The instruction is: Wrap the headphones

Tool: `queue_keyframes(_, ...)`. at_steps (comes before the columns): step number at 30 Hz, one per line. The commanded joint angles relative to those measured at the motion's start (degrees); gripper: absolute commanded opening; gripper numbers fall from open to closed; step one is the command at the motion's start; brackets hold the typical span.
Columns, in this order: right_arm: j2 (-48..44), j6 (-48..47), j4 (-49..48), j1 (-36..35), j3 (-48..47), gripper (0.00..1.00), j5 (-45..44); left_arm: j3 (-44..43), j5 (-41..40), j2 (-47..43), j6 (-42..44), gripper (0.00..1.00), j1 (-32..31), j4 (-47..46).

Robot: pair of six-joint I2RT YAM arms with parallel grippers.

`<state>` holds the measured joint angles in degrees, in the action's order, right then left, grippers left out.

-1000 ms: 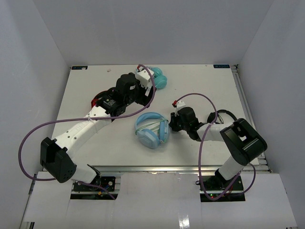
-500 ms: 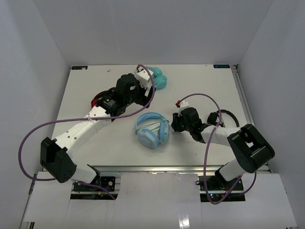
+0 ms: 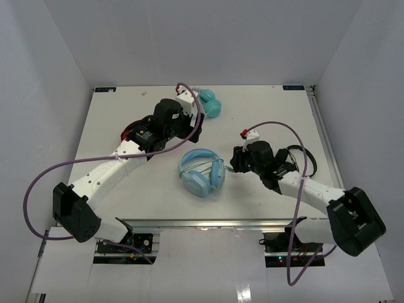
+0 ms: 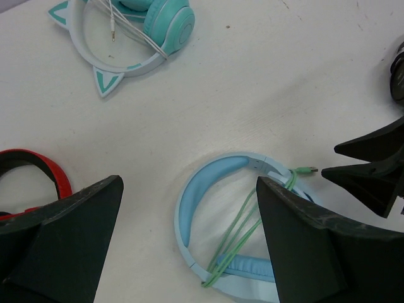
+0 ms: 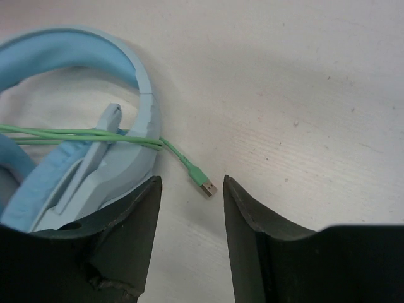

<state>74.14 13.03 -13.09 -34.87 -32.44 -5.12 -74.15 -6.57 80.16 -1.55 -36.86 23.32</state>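
wider than a second ago, the right claw (image 5: pixel 190 183) stands part open and empty at the thin green cable's (image 5: pixel 76 134) metal plug (image 5: pixel 207 187), beside the padded light-blue headphones (image 3: pixel 202 172) on the white surface (image 3: pixel 265 113); the left claw (image 4: pixel 189 183) gapes above.

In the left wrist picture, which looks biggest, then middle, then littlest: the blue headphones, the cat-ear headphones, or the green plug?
1. blue headphones
2. cat-ear headphones, though cut off at the top, so less sure
3. green plug, tiniest

Light-blue over-ear headphones (image 3: pixel 201 178) lying flat at the centre of the table (image 3: pixel 265 107), toward its near edge. The pale-green cable (image 4: pixel 243 230) is looped across the headband, its plug (image 5: pixel 206 186) resting free.
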Motion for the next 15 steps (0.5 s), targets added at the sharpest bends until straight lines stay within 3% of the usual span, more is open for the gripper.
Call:
queue_keyframes(1,-9.24,0.91,8.06,0.13,-6.62,0.60,-0.88,-5.60,-0.05,-0.91,-12.11,0.98,0.39,5.98)
queue_keyframes(6,-13.56,2.60,17.54,-0.37,-16.31,1.00,2.21,-1.72,-0.71,-4.38,-18.03,0.98,0.30,4.12)
queue_keyframes(8,-13.78,3.49,21.65,-0.37,-21.60,0.90,3.08,3.76,-0.89,-8.04,-19.57,0.98,0.36,-0.32)
queue_keyframes(11,-13.36,3.75,26.26,-0.37,-27.42,0.90,3.50,10.99,1.68,-12.94,-21.59,0.98,0.30,-8.15)
queue_keyframes(15,-11.46,3.75,34.17,-0.46,-33.87,0.90,-0.45,18.11,2.43,-15.56,-22.28,0.98,-0.38,-10.90)
